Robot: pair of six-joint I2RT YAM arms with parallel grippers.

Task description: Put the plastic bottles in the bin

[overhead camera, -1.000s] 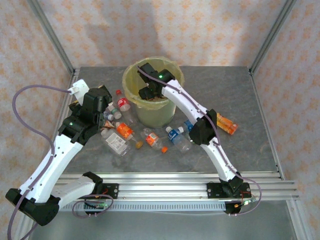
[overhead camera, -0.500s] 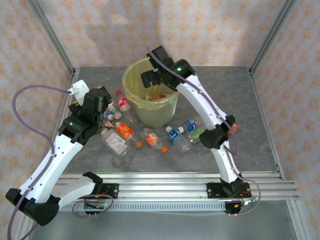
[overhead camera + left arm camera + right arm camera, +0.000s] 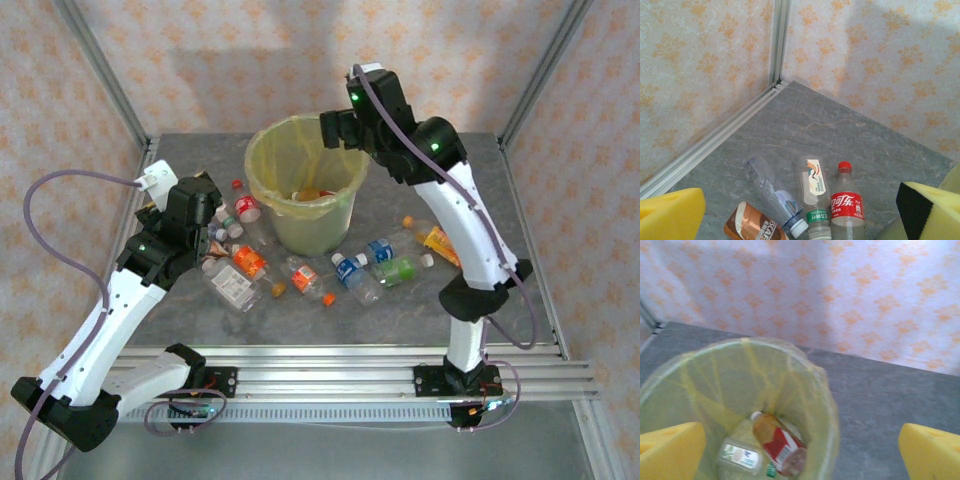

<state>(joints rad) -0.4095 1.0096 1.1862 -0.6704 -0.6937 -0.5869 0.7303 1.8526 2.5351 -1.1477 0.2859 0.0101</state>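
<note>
The bin stands at the back middle of the table. The right gripper hangs above the bin's far right rim, jaws spread wide and empty. Two bottles lie at the bin's bottom, one red-labelled, one with a white and green label. The left gripper hangs high to the bin's left, jaws also wide apart, holding nothing. A cola bottle lies between it and the bin. More bottles lie scattered in front of the bin: orange, blue, green.
</note>
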